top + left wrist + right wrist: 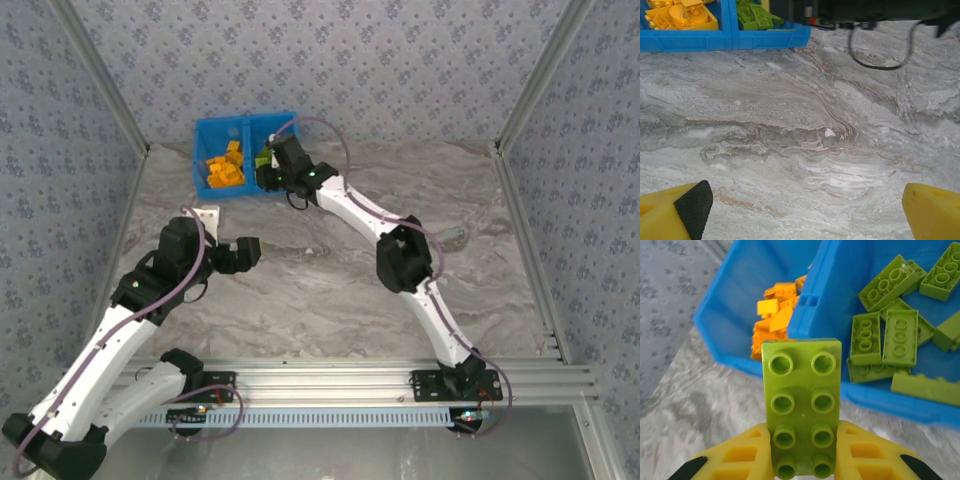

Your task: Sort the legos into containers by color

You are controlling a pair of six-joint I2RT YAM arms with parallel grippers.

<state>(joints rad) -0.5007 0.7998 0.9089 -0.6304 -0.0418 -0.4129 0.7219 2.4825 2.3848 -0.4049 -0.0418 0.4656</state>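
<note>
Right gripper (802, 460) clamped on lime 2x4 brick (801, 390), lower centre, pinched across long sides; likely light, rigid, slick plastic. Left gripper (805, 215) wide, empty.

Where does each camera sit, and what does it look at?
Top: above and behind, looking down at the table; left arm, right arm showing.
Left wrist: low over the table, facing the blue bin; its open yellow fingers show.
Right wrist: close by the bin; its fingers pinch a green brick.
Shared: all see the bin.
</note>
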